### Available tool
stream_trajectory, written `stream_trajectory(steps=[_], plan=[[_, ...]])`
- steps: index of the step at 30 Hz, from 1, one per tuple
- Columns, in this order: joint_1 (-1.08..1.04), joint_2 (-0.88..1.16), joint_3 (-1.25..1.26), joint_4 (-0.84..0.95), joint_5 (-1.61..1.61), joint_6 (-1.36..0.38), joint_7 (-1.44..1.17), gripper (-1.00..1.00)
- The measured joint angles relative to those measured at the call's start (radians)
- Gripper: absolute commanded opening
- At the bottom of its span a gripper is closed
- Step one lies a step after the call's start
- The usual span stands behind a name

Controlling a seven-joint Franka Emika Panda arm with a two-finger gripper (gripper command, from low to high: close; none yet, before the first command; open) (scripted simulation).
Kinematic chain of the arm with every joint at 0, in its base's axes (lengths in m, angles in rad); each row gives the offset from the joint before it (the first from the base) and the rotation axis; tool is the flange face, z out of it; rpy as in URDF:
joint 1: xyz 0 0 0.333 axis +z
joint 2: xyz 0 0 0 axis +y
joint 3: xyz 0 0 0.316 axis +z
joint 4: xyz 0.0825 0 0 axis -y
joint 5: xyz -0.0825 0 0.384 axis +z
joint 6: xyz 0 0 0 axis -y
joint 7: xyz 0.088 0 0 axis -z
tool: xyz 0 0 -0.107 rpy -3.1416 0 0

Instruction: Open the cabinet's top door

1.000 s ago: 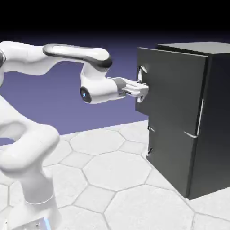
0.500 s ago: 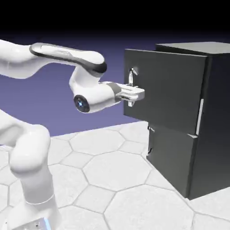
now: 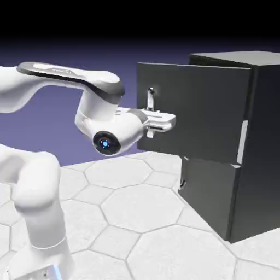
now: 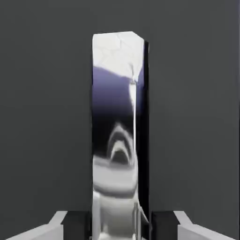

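The top door (image 3: 199, 109) now stands wider from the cabinet (image 3: 265, 147) than moments ago, the gripper (image 4: 121, 226) clamped on its silver handle (image 4: 117, 140), so the opening seems well underway.

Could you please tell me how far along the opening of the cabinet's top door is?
Done: the top door stands swung well out from the cabinet. In hand: the gripper is closed on that door's silver handle. Left: perhaps a little more pulling, if a wider opening is wanted, then letting go. The lower door is shut.
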Motion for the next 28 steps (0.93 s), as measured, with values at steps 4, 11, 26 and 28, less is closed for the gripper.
stream_trajectory(steps=[4,11,26,28], plan=[[-0.029,0.033,-0.132,0.022,-0.174,-0.140,0.011,-1.00],[-0.036,0.195,-0.380,0.152,-0.467,-0.432,-0.017,-1.00],[0.165,0.724,-0.796,0.646,-0.759,-1.061,-0.212,-1.00],[0.181,0.796,-0.828,0.707,-0.768,-1.137,-0.250,-1.00]])
